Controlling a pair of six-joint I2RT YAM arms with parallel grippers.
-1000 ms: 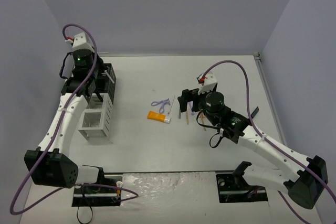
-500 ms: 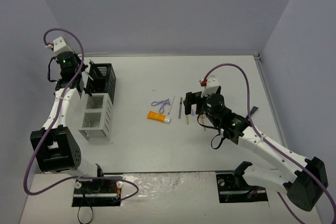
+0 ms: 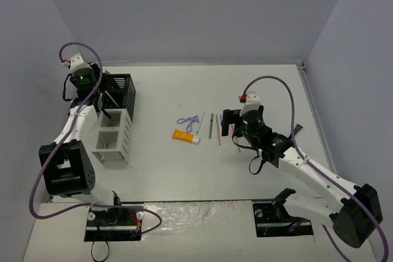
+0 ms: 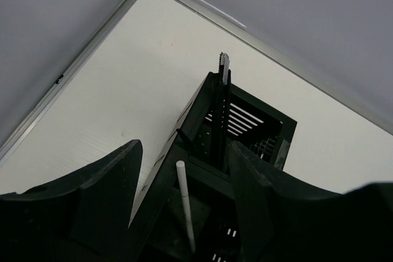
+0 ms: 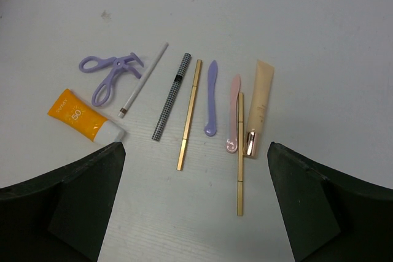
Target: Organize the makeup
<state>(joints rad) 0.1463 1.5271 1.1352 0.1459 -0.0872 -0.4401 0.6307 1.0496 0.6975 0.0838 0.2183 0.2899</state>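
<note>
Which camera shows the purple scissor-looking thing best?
The right wrist view: the purple eyelash curler lies large and sharp, both loops clear, beside the orange tube. The top view shows only a tiny purple squiggle; the left wrist view misses it.

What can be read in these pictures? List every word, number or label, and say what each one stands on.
"50": in white on the orange tube, seen in the right wrist view.
A small word printed above it on the same tube: too blurred to read.
No other text can be made out in any view.
</note>
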